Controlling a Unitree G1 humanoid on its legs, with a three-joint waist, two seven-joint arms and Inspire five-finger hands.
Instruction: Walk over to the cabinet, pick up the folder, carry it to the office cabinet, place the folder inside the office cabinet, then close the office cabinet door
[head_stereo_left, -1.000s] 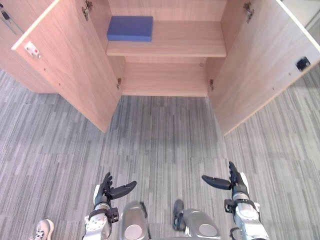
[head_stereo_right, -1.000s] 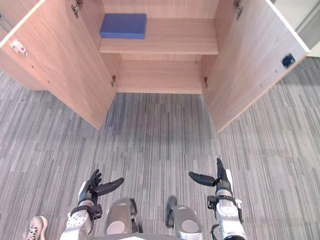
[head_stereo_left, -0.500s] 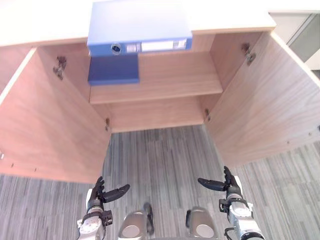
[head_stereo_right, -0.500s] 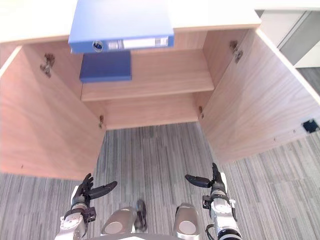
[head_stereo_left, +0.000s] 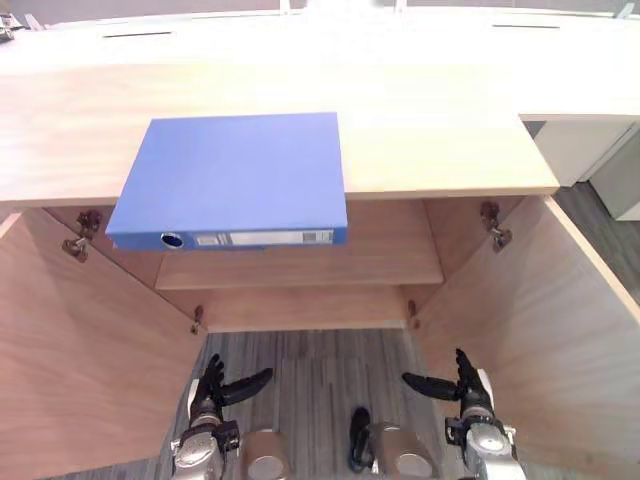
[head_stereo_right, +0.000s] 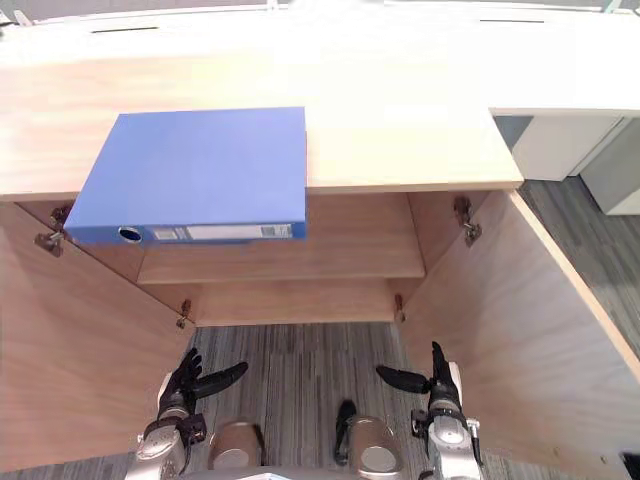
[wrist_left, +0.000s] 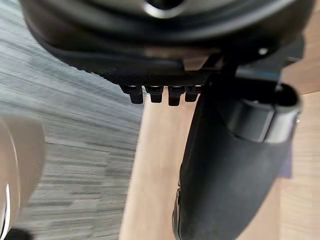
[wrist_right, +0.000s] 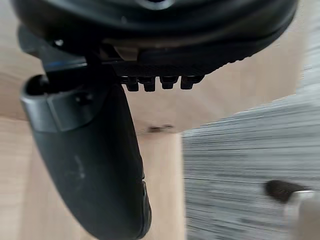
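Down low, my left hand (head_stereo_left: 212, 388) and right hand (head_stereo_left: 462, 381) hang with fingers straight, holding nothing, above grey carpet (head_stereo_left: 320, 365). Beyond them, the blue folder (head_stereo_left: 235, 172) lies flat atop the open-doored cabinet (head_stereo_left: 440, 130), spine at its front edge.

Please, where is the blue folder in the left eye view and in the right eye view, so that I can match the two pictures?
Left eye view: the blue folder lies on the cabinet top, left of the middle, with its spine toward the robot.
Right eye view: the same blue folder, nearer to the picture's left side.
Shared landmark: the metal hinge under the cabinet top's right end, also seen in the right eye view.
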